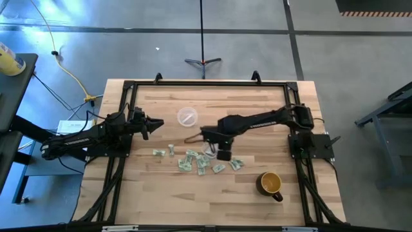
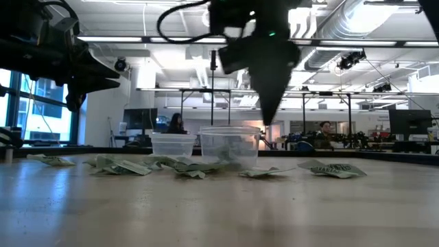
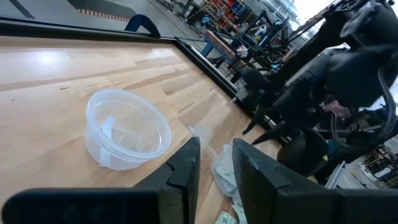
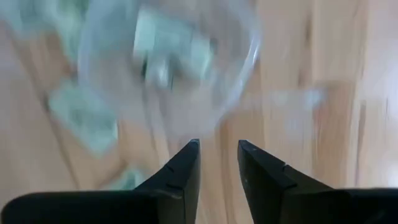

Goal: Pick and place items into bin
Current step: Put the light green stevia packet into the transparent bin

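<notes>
Two clear containers stand before us on the desk [image 1: 148, 193]: the bin [image 2: 230, 146], a see-through cup directly under our right pincer [image 2: 269, 116], and a second clear tub [image 1: 187, 116] lying beyond our left pincer [image 1: 156, 121]. Our right pincer hangs above the bin, fingers [image 4: 186, 168] released with a narrow gap and nothing between them. Through the bin's thin wall we make out pale green pieces [image 4: 163, 43], blurred. More green and white items [image 1: 196, 161] lie scattered on the desk around and beside the right pincer. A mustard-yellow mug [image 1: 270, 183] sits well apart from it, nearer the desk's front edge. Our left pincer waits off to the side, raised, fingers [image 3: 183, 171] slightly apart and holding nothing.
</notes>
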